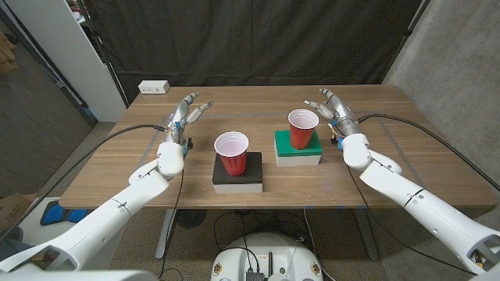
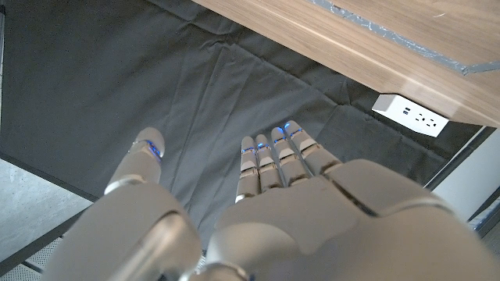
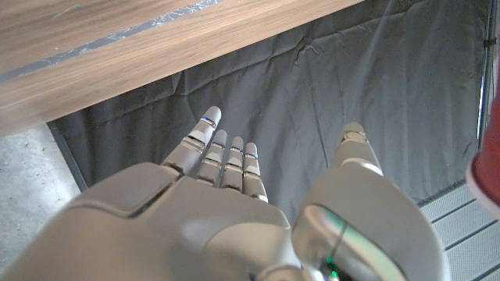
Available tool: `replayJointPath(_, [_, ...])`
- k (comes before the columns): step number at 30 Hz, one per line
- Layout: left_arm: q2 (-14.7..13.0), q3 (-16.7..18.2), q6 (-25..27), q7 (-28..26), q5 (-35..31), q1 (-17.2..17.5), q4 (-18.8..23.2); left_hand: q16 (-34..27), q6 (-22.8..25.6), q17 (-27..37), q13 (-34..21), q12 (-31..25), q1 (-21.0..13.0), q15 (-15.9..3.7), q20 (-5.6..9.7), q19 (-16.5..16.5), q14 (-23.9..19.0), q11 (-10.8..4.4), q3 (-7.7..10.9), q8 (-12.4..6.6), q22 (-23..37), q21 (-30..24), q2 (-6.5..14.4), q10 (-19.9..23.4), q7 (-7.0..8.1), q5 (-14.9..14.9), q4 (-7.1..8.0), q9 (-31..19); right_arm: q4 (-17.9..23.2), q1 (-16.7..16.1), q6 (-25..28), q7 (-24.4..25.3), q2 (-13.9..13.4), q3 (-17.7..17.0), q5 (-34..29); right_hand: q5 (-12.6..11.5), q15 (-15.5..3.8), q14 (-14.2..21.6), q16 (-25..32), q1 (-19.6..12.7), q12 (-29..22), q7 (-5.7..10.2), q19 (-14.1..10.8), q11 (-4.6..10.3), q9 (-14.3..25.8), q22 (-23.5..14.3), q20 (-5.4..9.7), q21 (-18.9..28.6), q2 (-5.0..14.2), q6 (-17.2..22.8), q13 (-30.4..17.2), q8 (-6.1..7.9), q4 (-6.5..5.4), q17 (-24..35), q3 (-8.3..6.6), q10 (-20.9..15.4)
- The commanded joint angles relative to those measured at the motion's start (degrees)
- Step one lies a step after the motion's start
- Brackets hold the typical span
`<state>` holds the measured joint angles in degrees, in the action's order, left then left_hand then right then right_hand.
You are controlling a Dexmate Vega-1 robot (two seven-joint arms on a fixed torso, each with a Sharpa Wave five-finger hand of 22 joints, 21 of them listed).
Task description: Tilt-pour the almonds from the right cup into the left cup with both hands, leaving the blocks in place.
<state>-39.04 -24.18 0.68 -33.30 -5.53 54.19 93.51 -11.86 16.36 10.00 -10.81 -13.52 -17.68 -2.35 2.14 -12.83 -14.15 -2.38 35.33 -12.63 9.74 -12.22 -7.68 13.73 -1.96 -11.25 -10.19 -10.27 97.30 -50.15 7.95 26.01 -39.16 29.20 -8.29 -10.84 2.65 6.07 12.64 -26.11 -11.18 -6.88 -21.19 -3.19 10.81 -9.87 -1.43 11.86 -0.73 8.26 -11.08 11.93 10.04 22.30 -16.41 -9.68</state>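
1. Head view: left red plastic cup [image 1: 231,152] is seen upright on a black-and-white block [image 1: 238,173]; right red plastic cup [image 1: 302,128] upright on a green-and-white block [image 1: 298,148]. Almonds cannot be made out.
2. Left hand [image 1: 186,115] and right hand [image 1: 335,108] are held off the wooden tabletop [image 1: 406,168], fingers apart, nothing gripped.
3. Wrist views: fingers [image 2: 273,156] are shown against a black curtain [image 2: 117,86]; a white power strip [image 2: 408,115] sits at the tabletop's far edge.
4. Open tabletop is left outboard of both cups and between each hand and its cup.
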Motion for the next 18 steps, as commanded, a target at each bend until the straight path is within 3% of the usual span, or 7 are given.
replayJointPath(1, [-1.7, 1.7, 1.2, 2.6, 2.3, 2.4, 3.5, 0.3, 0.3, 0.3, -0.1, 0.3, -0.4, -1.08, 2.73, -0.2, 0.1, 0.21, -0.40, 0.42, 0.2, 0.1, -0.4, 0.2, -0.15, 0.0, 0.17, -0.1, -0.4, 0.2, 1.6, -0.2, -0.5, 0.9, -1.6, -0.4, -0.01, 0.4, 0.1, -0.2, -0.3, 0.01, -0.4, -0.12, 0.2, -0.1, 0.00, 0.0, -0.39, 0.1, -0.1, -0.09, -0.42, 0.0, -0.16, -0.4])
replayJointPath(18, [-4.0, 3.4, -0.6, 3.0, 2.6, 6.2, 5.9, 0.7, -0.2, 0.3, -0.2, 0.8, -0.3, -0.66, 2.45, 0.3, 0.5, 0.73, -0.81, 1.00, 0.3, 0.6, -0.5, -0.2, -0.34, 0.0, 0.34, -0.1, -5.1, 1.7, -0.4, -0.4, -0.9, 0.6, -0.6, -0.4, -0.19, 0.4, 0.1, -0.4, -0.3, 0.11, -0.2, 0.17, 0.2, -0.1, -0.06, -0.2, -0.51, 0.2, -0.1, -0.09, -0.71, 0.0, -0.09, -0.5])
